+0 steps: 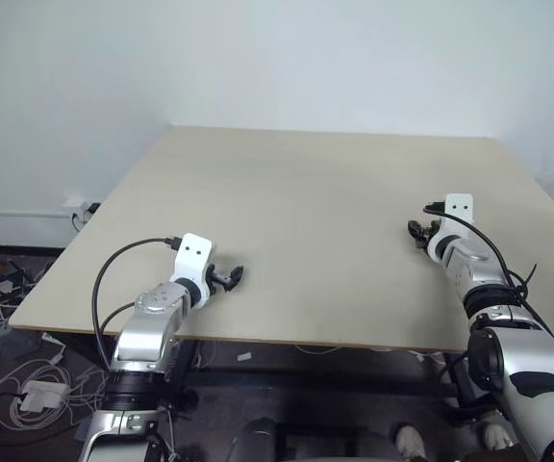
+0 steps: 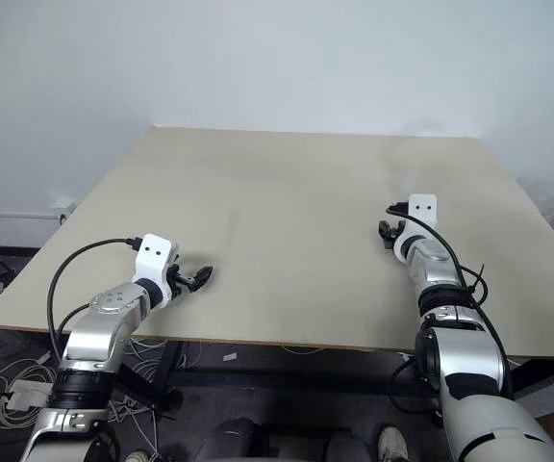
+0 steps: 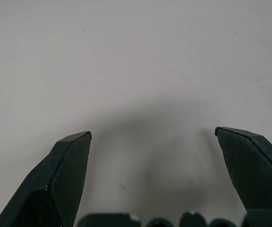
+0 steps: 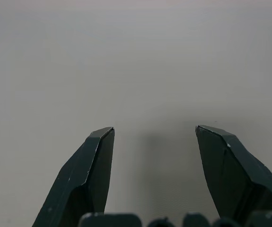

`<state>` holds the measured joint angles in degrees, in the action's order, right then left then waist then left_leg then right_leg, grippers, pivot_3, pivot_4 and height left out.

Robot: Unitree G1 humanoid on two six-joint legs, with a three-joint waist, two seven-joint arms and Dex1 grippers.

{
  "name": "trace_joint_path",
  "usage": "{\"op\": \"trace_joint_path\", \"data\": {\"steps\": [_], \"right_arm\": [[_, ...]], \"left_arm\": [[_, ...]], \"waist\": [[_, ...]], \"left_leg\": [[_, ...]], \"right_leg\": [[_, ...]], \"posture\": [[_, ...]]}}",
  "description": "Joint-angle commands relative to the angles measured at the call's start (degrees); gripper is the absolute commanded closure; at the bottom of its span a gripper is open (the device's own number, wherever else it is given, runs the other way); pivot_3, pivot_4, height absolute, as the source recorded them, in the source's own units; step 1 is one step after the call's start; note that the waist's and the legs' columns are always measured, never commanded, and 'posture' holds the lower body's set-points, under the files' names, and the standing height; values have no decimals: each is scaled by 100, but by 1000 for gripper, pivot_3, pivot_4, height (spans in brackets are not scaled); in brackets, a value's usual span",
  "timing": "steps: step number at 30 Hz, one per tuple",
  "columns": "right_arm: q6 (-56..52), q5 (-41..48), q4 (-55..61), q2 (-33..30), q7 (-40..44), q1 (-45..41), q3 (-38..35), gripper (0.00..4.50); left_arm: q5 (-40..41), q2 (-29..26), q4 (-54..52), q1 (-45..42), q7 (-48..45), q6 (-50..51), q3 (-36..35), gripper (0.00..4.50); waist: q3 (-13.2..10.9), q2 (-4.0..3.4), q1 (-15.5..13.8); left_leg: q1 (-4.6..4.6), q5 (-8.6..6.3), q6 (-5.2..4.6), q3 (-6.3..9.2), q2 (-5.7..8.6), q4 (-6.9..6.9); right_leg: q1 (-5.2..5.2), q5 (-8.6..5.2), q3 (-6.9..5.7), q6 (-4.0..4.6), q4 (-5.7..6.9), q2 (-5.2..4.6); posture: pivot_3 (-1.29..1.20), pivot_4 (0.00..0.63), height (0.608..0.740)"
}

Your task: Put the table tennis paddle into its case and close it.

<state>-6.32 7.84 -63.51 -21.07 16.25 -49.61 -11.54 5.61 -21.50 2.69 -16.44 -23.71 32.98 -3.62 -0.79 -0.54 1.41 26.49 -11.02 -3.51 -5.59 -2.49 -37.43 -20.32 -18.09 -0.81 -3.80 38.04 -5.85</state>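
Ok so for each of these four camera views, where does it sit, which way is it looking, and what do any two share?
Left eye view: on the head, looking forward and down at the table; both arms show.
Right eye view: beside it, same scene, shared with the left eye.
Left wrist view: on the left wrist, looking along the open left gripper at bare tabletop.
Right wrist view: on the right wrist, looking along the open right gripper, also at tabletop.

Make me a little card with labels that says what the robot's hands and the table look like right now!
Table: pale wooden top, bare between the arms
Left end effector: open, holding nothing, over the table's near left edge
Right end effector: open, holding nothing, over the table's right side
Floor under the table's left side: cables
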Motion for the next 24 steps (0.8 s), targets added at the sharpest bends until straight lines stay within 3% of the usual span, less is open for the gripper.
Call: {"op": "trace_joint_path", "data": {"steps": [1, 24], "right_arm": [[146, 22, 231, 12, -16, -41, -41, 1542], [82, -93, 121, -47, 126, -182, 51, 1542]], "left_arm": [[71, -68, -161, -169, 1, -99, -81, 0], [73, 135, -215, 294, 384, -135, -158, 0]], "waist": [[0, 0, 0], [0, -1, 1]], "left_leg": [[0, 0, 0, 0, 0, 0], [-1, 4, 3, 1, 1, 8]], "right_leg": [[0, 0, 0, 0, 0, 0], [-1, 0, -1, 1, 0, 0]], "posture": [[0, 0, 715], [0, 0, 715]]}}
